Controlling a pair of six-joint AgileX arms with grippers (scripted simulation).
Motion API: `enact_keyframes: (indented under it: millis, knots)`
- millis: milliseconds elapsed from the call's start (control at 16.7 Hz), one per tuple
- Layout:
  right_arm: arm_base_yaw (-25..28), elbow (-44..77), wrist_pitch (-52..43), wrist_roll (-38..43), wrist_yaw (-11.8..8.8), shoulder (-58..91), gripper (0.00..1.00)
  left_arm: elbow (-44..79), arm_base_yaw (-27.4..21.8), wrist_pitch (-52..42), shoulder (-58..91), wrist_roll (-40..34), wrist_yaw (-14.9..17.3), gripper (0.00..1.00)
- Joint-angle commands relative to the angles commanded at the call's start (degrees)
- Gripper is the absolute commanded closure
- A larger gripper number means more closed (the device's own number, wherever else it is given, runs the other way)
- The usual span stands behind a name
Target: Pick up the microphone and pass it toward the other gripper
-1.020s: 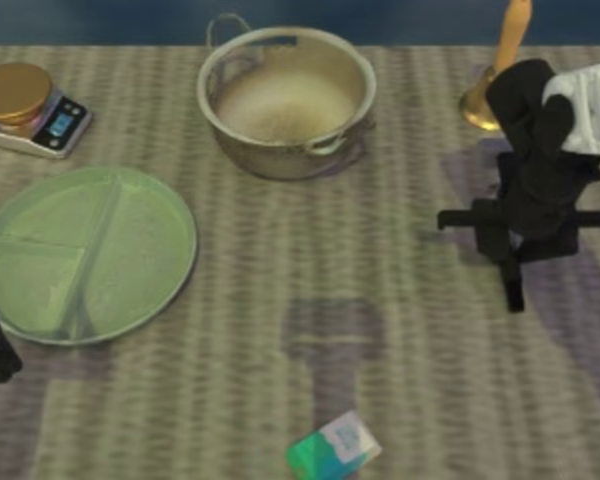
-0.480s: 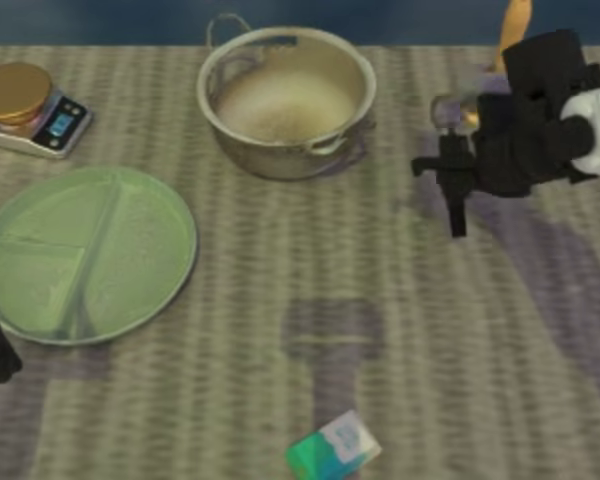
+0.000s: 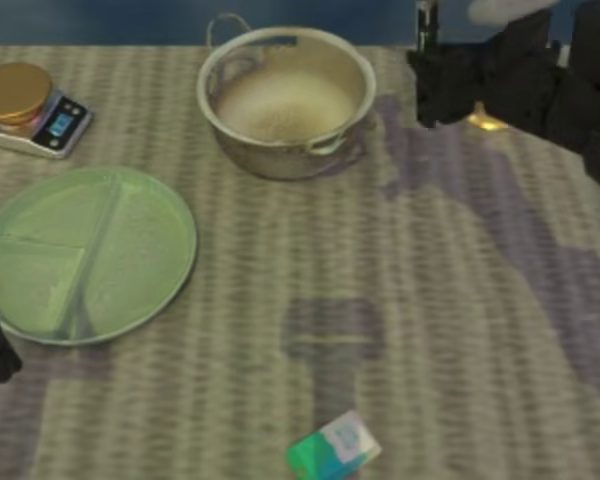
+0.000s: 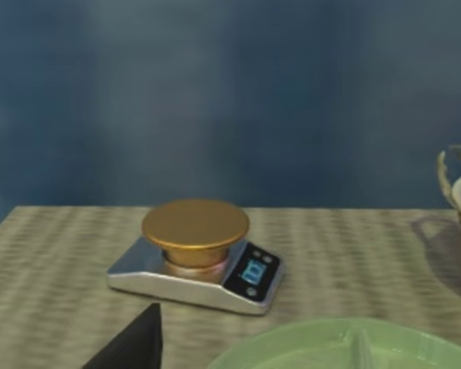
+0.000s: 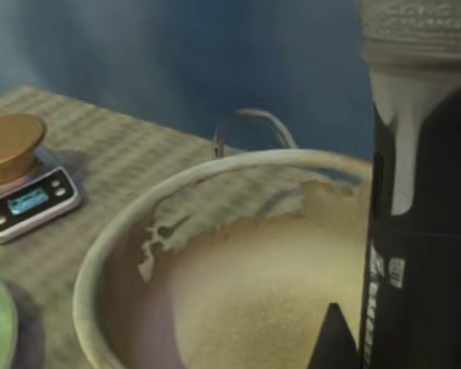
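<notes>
Black slim-handled microphone (image 5: 415, 231), mesh-headed, clamped in right hand (image 3: 435, 75) beside round metal pot (image 3: 286, 98).

Place: a rendered kitchen-like tabletop, not a real room.
Surface: a table (image 3: 280, 270) under a woven beige-and-grey striped cloth.
Backdrop: a plain dark blue wall behind the table's far edge.
Kitchen signs: a cream two-handled metal pot (image 3: 287, 98) at the far edge; a silver digital kitchen scale with a brass-coloured round platter (image 3: 30, 108) at the far left corner; a pale green divided round plate (image 3: 85, 252) near the left edge.
</notes>
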Motion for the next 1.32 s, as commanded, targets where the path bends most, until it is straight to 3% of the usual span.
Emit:
enact_keyframes:
  millis: [180,300,720,840,1200,1320]
  knots:
    - [-0.21,-3.03,9.0,-2.22,-3.59,-3.75,1.0,0.0,0.0,0.0,0.0,0.0,0.0,0.0]
    - [-0.31,-4.09,12.01,-3.13,-4.92,-5.4,1.0,0.0,0.0,0.0,0.0,0.0,0.0,0.0]
    - [0.89,-4.37,12.34,-3.11,-4.39,-6.23,1.0,0.0,0.0,0.0,0.0,0.0,0.0,0.0]
    - [3.7,-5.45,11.77,-2.89,-1.75,-8.35,1.0,0.0,0.0,0.0,0.0,0.0,0.0,0.0]
    - [16.38,-10.74,8.86,-1.81,10.66,-18.15,1.0,0.0,0.0,0.0,0.0,0.0,0.0,0.0]
    - [19.47,-12.03,8.14,-1.56,13.63,-20.54,1.0,0.0,0.0,0.0,0.0,0.0,0.0,0.0]
